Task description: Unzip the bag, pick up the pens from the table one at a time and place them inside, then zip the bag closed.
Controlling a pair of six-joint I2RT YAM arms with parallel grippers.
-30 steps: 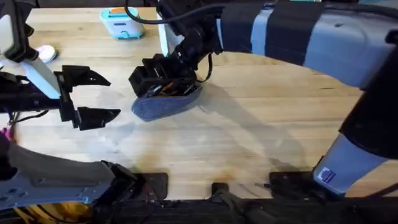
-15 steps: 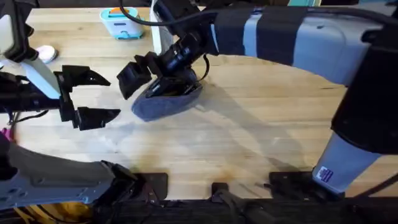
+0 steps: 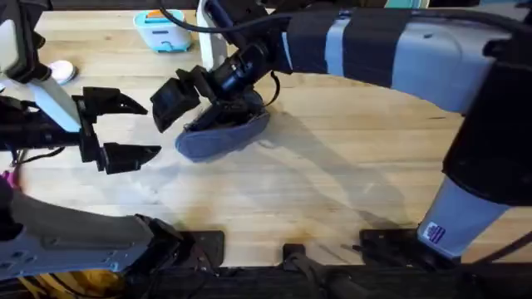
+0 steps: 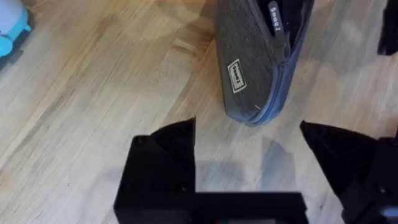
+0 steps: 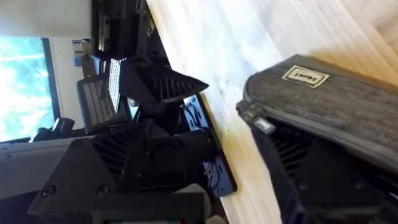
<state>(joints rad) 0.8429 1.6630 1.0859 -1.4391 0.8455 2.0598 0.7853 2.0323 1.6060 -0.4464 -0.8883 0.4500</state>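
The blue-grey bag (image 3: 223,137) lies on the table (image 3: 332,183) left of centre, its zipper side (image 3: 226,116) gaping dark. My right gripper (image 3: 177,98) hangs open and tilted over the bag's left end. In the right wrist view the bag (image 5: 336,102) and its zipper pull (image 5: 264,125) sit beside one finger (image 5: 314,177) of the right gripper (image 5: 239,155). My left gripper (image 3: 125,129) stands open just left of the bag. In the left wrist view the bag's end (image 4: 252,74) lies beyond the open left gripper (image 4: 247,127). The pens are hidden.
A teal toy toaster (image 3: 162,31) stands at the table's back left, also at the edge of the left wrist view as the toaster (image 4: 9,31). A white round object (image 3: 60,72) lies at the far left. Bare wood stretches right of the bag.
My right gripper has lifted off the bag's opening and swung left to the bag's left end. The bag lies in the same place. The left arm has stayed put.
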